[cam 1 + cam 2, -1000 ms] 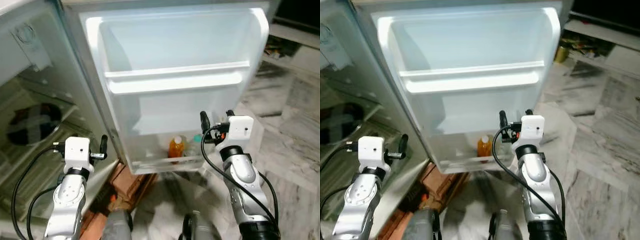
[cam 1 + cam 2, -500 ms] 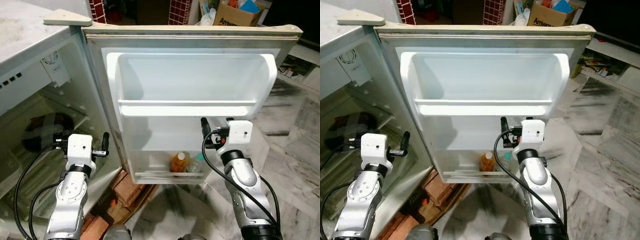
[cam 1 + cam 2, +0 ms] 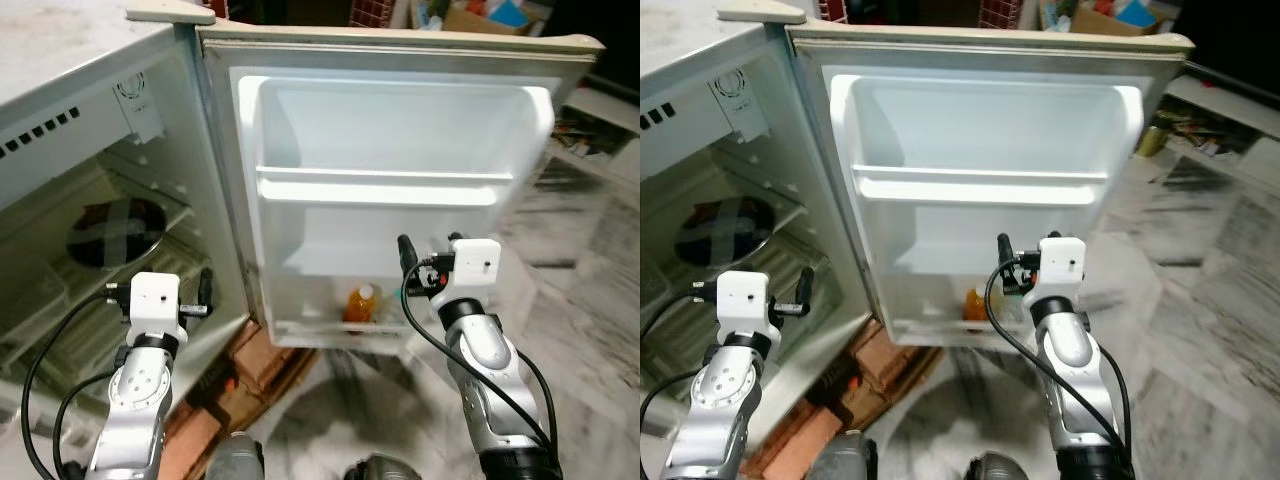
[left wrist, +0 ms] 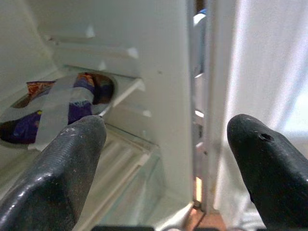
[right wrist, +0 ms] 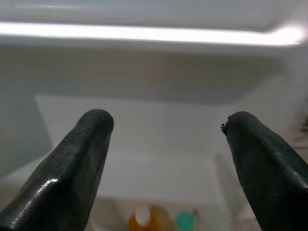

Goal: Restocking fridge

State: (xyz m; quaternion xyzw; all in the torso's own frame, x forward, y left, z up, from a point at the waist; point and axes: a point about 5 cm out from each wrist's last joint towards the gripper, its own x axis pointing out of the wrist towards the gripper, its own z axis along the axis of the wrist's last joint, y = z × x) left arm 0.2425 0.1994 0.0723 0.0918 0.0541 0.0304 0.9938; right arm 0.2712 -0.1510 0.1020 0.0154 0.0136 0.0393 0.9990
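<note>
Sitting below the right jaws' gap: orange bottle [image 5: 144,219].

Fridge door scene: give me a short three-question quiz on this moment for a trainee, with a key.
1. True or false: the fridge door stands open.
2. Which door shelf holds the orange bottle? A) the upper shelf B) the bottom shelf C) neither; it stands on the floor
3. Fill in: both the left end effector and the right end effector have their fingers ____ and hold nothing.

Key
1. True: the door's inner side, with its shelves, faces the robot.
2. B: the bottle stands in the bottom shelf, below the upper shelf, with a green-capped bottle beside it.
3. Open: each wrist view shows a wide gap between the two black fingers.
</note>
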